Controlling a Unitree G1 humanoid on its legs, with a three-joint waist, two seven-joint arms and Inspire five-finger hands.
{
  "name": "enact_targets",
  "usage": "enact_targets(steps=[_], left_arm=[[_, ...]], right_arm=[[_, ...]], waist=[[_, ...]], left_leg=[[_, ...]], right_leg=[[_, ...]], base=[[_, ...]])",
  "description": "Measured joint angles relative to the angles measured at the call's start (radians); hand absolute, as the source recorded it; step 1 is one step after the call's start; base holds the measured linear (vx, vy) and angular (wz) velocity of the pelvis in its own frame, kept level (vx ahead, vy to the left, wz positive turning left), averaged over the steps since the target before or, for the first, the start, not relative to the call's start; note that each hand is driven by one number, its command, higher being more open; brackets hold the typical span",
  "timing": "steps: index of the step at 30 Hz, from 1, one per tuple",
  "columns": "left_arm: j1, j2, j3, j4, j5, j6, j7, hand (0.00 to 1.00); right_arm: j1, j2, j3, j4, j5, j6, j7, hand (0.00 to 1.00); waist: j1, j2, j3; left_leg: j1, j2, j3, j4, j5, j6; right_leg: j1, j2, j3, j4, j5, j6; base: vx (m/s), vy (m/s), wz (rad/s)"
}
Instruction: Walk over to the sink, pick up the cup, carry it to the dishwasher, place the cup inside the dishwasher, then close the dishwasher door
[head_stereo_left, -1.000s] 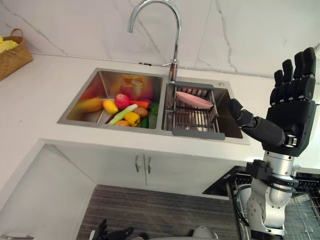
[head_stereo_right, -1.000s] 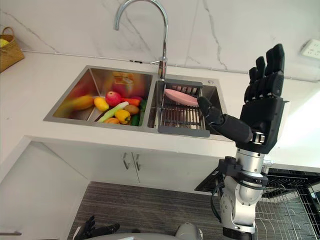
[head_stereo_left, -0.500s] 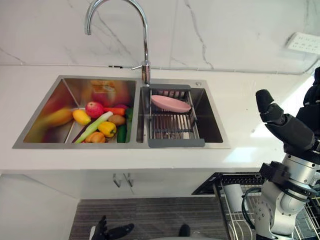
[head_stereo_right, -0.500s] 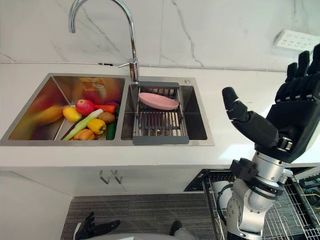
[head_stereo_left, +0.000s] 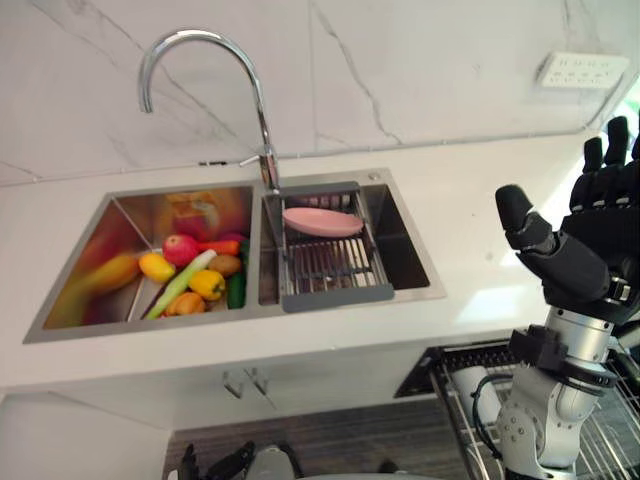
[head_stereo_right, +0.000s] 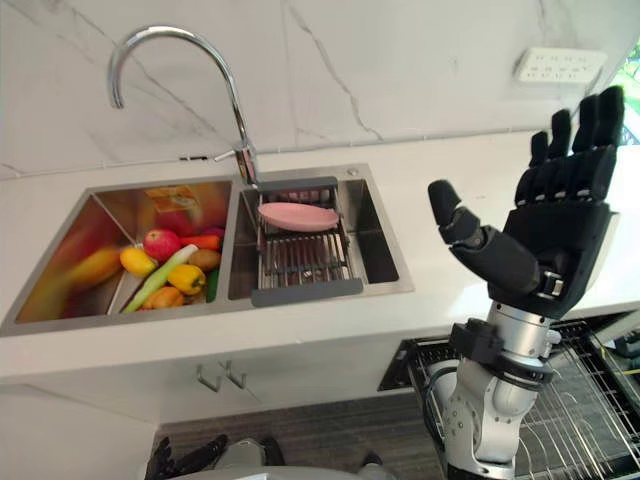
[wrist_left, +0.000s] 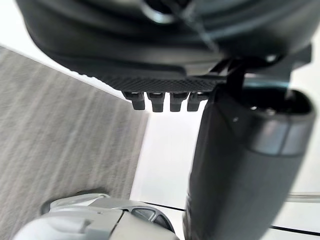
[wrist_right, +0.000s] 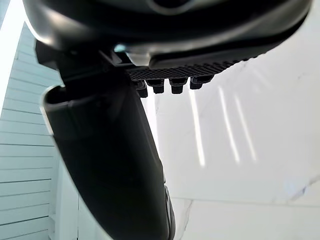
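Left robot hand (head_stereo_right: 185, 460) low by the floor, fingers relaxed, empty. In the sink's (head_stereo_left: 420, 293) left basin, fruit and vegetables (head_stereo_left: 195, 275); sticker (head_stereo_left: 196, 205) on the back wall too blurred to read. In the right basin, pink plate (head_stereo_left: 322, 221) on a drain rack (head_stereo_left: 335, 270). Below the table's (head_stereo_left: 480, 220) front edge, pale cup-like shape (head_stereo_left: 466, 384) in the dishwasher rack (head_stereo_right: 590, 400), partly hidden, axis unclear; probably the cup, already loaded. Right robot hand (head_stereo_right: 555, 235) raised above it, fingers straight, empty, clearly nearer. Wall socket (head_stereo_left: 584, 70) far right, no legible print.
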Motion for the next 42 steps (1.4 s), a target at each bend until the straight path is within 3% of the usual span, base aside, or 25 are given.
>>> enact_targets(steps=[1, 2, 5, 12, 14, 15, 17, 19, 21, 22, 23, 27, 28, 33, 38, 42], left_arm=[[0.002, -0.004, 0.001, 0.004, -0.003, 0.001, 0.001, 1.00], [0.003, 0.002, 0.005, 0.007, -0.017, 0.003, 0.000, 1.00], [-0.003, 0.010, 0.024, 0.008, -0.032, -0.001, -0.001, 1.00], [-0.063, 0.052, 0.021, 0.095, -0.042, -0.017, -0.002, 1.00], [-0.080, 0.051, 0.014, 0.122, -0.072, -0.014, -0.003, 1.00], [-0.073, 0.051, 0.007, 0.121, -0.073, -0.009, -0.003, 1.00], [-0.058, 0.080, -0.045, 0.122, -0.072, 0.005, -0.005, 1.00], [-0.066, 0.095, -0.073, 0.121, -0.071, 0.012, -0.007, 1.00], [-0.077, 0.094, -0.070, 0.122, -0.073, 0.018, -0.004, 1.00], [-0.076, 0.096, -0.070, 0.122, -0.072, 0.018, -0.005, 1.00], [-0.075, 0.105, -0.064, 0.127, -0.074, 0.020, -0.006, 1.00], [-0.068, 0.086, -0.029, 0.119, -0.094, 0.015, 0.004, 1.00], [-0.073, 0.061, 0.023, 0.097, -0.112, 0.035, 0.071, 1.00], [-0.073, 0.067, 0.022, 0.098, -0.112, 0.036, 0.069, 1.00], [-0.087, 0.090, -0.001, 0.119, -0.140, 0.112, -0.033, 1.00], [-0.115, 0.132, -0.073, 0.161, -0.146, 0.196, -0.144, 1.00]], right_arm=[[0.001, 0.000, 0.048, -0.012, -0.001, -0.012, 0.012, 1.00], [0.001, 0.001, 0.094, -0.021, -0.008, -0.022, 0.039, 1.00], [-0.016, -0.003, 0.111, -0.039, -0.008, -0.021, 0.116, 1.00], [-0.125, -0.046, 0.058, 0.010, -0.006, -0.002, 0.152, 1.00], [-0.131, -0.057, 0.032, 0.051, -0.006, 0.011, 0.143, 1.00], [-0.140, -0.053, 0.029, 0.075, -0.006, 0.014, 0.143, 1.00], [-0.139, -0.051, 0.030, 0.113, -0.008, 0.015, 0.145, 1.00], [-0.139, -0.051, 0.029, 0.130, -0.007, 0.015, 0.152, 1.00], [-0.148, -0.051, 0.030, 0.144, -0.002, 0.006, 0.190, 1.00], [-0.155, -0.051, 0.033, 0.152, 0.003, 0.002, 0.210, 1.00], [-0.171, -0.055, 0.033, 0.169, 0.005, -0.006, 0.225, 1.00], [-0.212, -0.056, 0.027, 0.184, 0.017, -0.025, 0.210, 1.00], [-0.255, -0.053, 0.021, 0.197, 0.036, -0.037, 0.169, 1.00], [-0.255, -0.053, 0.021, 0.198, 0.036, -0.037, 0.169, 1.00], [-0.213, -0.048, 0.021, 0.198, 0.041, 0.037, 0.171, 1.00], [-0.118, -0.040, -0.024, 0.202, -0.055, 0.174, 0.137, 1.00]], waist=[[0.000, 0.005, -0.004], [0.001, -0.009, -0.009], [0.015, -0.041, -0.024], [0.022, -0.079, -0.052], [0.024, -0.062, -0.068], [0.023, -0.055, -0.063], [-0.006, -0.056, -0.061], [-0.018, -0.059, -0.063], [-0.015, -0.060, -0.064], [-0.011, -0.066, -0.065], [-0.007, -0.079, -0.070], [0.002, -0.071, -0.068], [0.018, -0.098, -0.027], [0.017, -0.097, -0.026], [0.001, -0.091, -0.022], [-0.014, -0.084, -0.018]], left_leg=[[0.009, -0.009, 0.010, -0.008, 0.037, 0.016], [0.018, -0.028, 0.027, -0.014, 0.035, 0.025], [0.047, -0.072, 0.049, -0.044, 0.029, 0.048], [0.070, -0.141, 0.005, -0.113, 0.008, 0.058], [0.074, -0.152, -0.055, -0.151, 0.006, 0.064], [0.092, -0.153, -0.069, -0.171, 0.023, 0.081], [0.125, -0.163, -0.085, -0.187, 0.033, 0.087], [0.150, -0.171, -0.107, -0.198, 0.031, 0.084], [0.159, -0.172, -0.119, -0.205, 0.028, 0.079], [0.162, -0.176, -0.124, -0.201, 0.024, 0.071], [0.173, -0.186, -0.139, -0.187, 0.009, 0.050], [0.174, -0.159, -0.168, -0.177, -0.004, 0.033], [0.199, -0.161, -0.175, -0.212, -0.001, 0.040], [0.198, -0.159, -0.175, -0.212, -0.001, 0.039], [0.197, -0.148, -0.166, -0.212, 0.003, 0.034], [0.190, -0.127, -0.146, -0.207, 0.004, 0.019]], right_leg=[[-0.001, -0.011, 0.016, 0.011, 0.002, 0.018], [-0.001, -0.028, 0.027, 0.012, 0.005, 0.048], [0.000, -0.068, 0.036, 0.011, 0.023, 0.087], [0.000, -0.103, -0.004, 0.040, 0.029, 0.094], [-0.070, -0.106, -0.020, 0.167, 0.021, 0.091], [-0.141, -0.117, -0.013, 0.311, -0.009, 0.086], [-0.189, -0.133, 0.003, 0.433, -0.066, 0.078], [-0.204, -0.126, -0.021, 0.407, -0.096, 0.058], [-0.230, -0.094, -0.042, 0.333, -0.078, 0.038], [-0.241, -0.082, -0.046, 0.289, -0.034, 0.011], [-0.227, -0.073, -0.058, 0.249, 0.027, 0.006], [-0.156, -0.030, -0.072, 0.120, 0.062, 0.017], [-0.096, -0.004, -0.081, 0.018, 0.098, 0.017], [-0.096, -0.005, -0.082, 0.019, 0.097, 0.017], [-0.104, -0.005, -0.087, 0.027, 0.094, 0.013], [-0.135, 0.006, -0.087, 0.061, 0.081, 0.002]], base=[[0.22, 0.171, -0.28], [0.21, 0.159, -0.27], [0.21, 0.121, -0.09], [0.11, 0.064, 0.16], [0.05, 0.109, 0.03], [0.07, 0.158, -0.16], [0.11, 0.124, 0.26], [0.14, 0.034, 0.41], [0.08, -0.032, 0.20], [0.10, -0.085, 0.17], [0.11, -0.095, 0.12], [0.07, -0.084, 0.04], [0.00, 0.000, 0.00], [0.00, 0.000, 0.00], [0.00, 0.000, -0.02], [-0.03, -0.028, -0.14]])
